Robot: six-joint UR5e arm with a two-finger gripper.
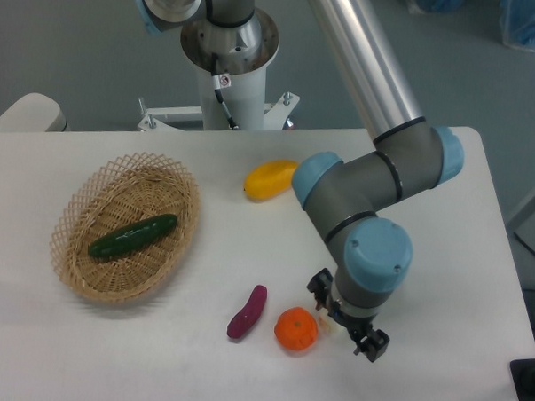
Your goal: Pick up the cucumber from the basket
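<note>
Nearest, the claw [349,330] hangs over the white desk [439,350], right of the basket [78,272]; it is open. Inside the basket lies the cucumber [133,236]. No writing is readable.

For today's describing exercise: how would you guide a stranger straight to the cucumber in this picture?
Find the oval wicker basket at the table's left. The cucumber lies alone inside it, slanting across the bottom. It is the only dark green, glossy thing; the yellow, purple and orange pieces all sit outside on the white table.
</note>
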